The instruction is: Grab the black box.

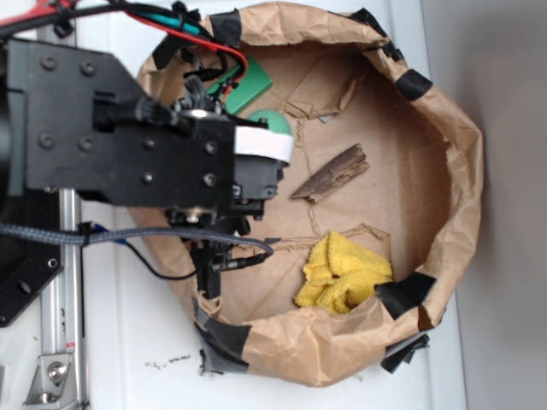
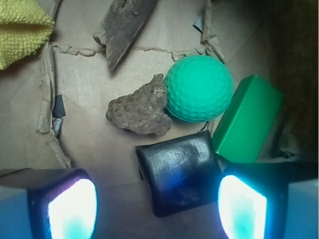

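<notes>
The black box [image 2: 180, 172] lies flat on the brown paper, glossy and nearly square, in the lower middle of the wrist view. My gripper [image 2: 157, 206] hangs over it, open, with its two glowing pads wide apart. The box sits between the pads, much closer to the right pad [image 2: 241, 206] than to the left pad [image 2: 70, 209]. Nothing is held. In the exterior view the arm [image 1: 171, 154] covers the box, so it is hidden there.
A green ball [image 2: 199, 88], a brown rock [image 2: 141, 110] and a green block [image 2: 246, 119] crowd the box's far side. A piece of bark [image 2: 124, 27] and a yellow cloth [image 2: 20, 27] lie farther off. The brown paper wall [image 1: 453, 171] rings everything.
</notes>
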### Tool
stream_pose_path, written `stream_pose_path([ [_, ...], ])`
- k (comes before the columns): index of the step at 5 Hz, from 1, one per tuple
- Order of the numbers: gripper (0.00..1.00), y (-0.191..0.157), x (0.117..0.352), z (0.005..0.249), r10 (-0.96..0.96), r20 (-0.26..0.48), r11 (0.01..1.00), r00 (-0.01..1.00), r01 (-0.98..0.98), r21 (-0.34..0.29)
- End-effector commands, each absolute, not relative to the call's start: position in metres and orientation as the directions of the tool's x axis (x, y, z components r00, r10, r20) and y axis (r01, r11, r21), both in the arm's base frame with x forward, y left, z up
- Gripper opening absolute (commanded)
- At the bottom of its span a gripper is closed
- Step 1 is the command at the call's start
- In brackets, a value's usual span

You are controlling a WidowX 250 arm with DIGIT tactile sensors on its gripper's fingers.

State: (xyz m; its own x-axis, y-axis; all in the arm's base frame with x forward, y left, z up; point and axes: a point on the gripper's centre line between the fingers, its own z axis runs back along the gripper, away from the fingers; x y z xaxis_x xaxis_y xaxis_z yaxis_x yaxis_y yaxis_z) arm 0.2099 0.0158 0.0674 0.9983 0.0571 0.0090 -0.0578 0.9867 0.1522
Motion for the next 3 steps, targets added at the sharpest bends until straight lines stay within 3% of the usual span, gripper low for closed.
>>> stream_pose_path([
  [1,1.0,0.041,0.199,0.05,-0.191,0.052,0.972,0.98,0.181,0.15],
  [2,1.0,0.043,0.205,0.043,-0.186,0.015,0.973,0.982,0.182,0.14],
  [3,1.0,0.044,0.226,0.031,-0.186,0.003,0.98,0.983,0.185,0.075],
])
